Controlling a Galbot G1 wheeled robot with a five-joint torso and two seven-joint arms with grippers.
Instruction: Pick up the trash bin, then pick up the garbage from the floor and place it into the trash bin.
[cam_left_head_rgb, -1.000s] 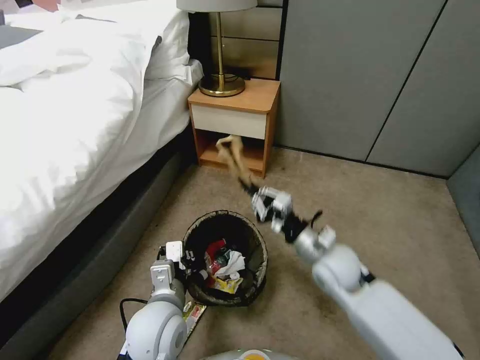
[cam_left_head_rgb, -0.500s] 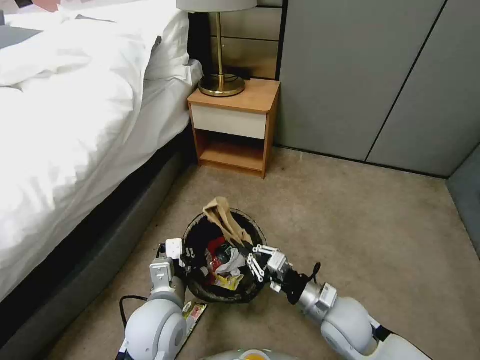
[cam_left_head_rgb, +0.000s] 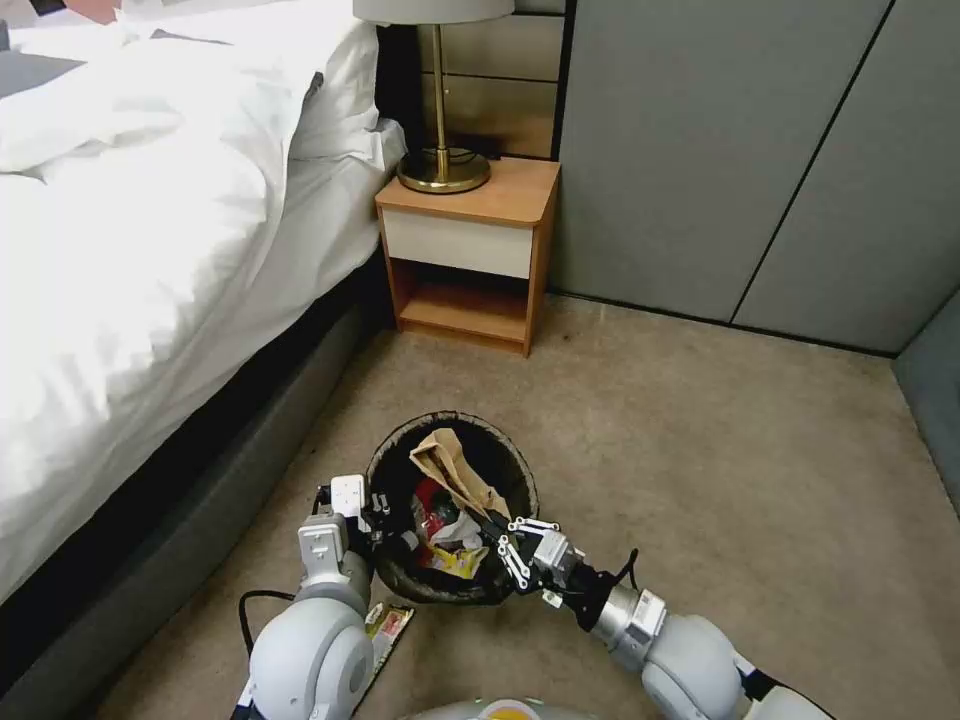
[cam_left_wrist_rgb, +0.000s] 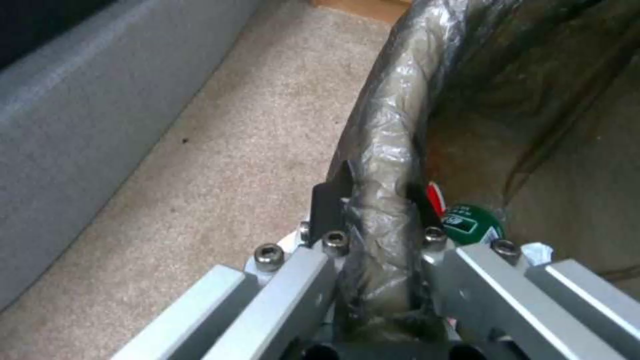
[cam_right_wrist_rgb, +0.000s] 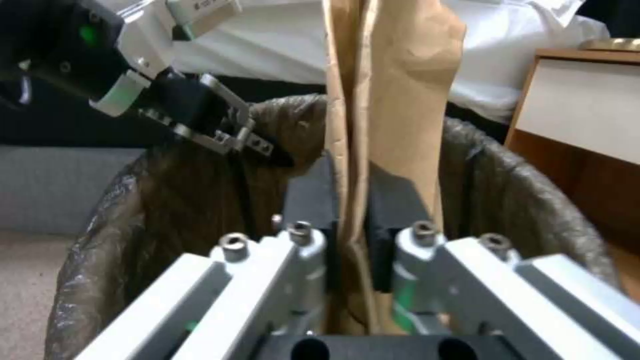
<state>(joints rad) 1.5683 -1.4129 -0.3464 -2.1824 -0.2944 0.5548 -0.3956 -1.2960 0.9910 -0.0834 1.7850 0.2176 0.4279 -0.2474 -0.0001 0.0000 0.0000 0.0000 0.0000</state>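
A white-sheeted bed (cam_left_head_rgb: 150, 200) fills the left of the room above a carpeted floor (cam_left_head_rgb: 700, 430), with a wooden nightstand (cam_left_head_rgb: 470, 250) and a brass lamp (cam_left_head_rgb: 442, 160) beyond it against grey wall panels. In the foreground the robot's left gripper (cam_left_head_rgb: 378, 520) is clamped on the near-left rim of the trash bin (cam_left_head_rgb: 400, 460); the left wrist view shows its dark pads pinched on either side of the bag-covered rim (cam_left_wrist_rgb: 387, 150), one outside and one inside. The bin is round, lined with a dark translucent bag, and sits between the two arms just beside the bed base. Inside lie red-and-white cup pieces (cam_left_head_rgb: 432, 500), crumpled white tissue (cam_left_head_rgb: 458, 530), a yellow wrapper (cam_left_head_rgb: 455, 565) and a green bottle or can close to the inner finger. A colourful wrapper (cam_left_head_rgb: 385, 628) lies flat on the carpet beside the left arm, just outside the bin. To the right, the right gripper (cam_left_head_rgb: 500, 535) reaches over the bin's near-right rim, starting to open around a tan paper piece (cam_left_head_rgb: 455, 470) that angles up and back across the bin's mouth. The right wrist view shows the paper (cam_right_wrist_rgb: 393, 100) between the two black pads, standing tall above the liner.
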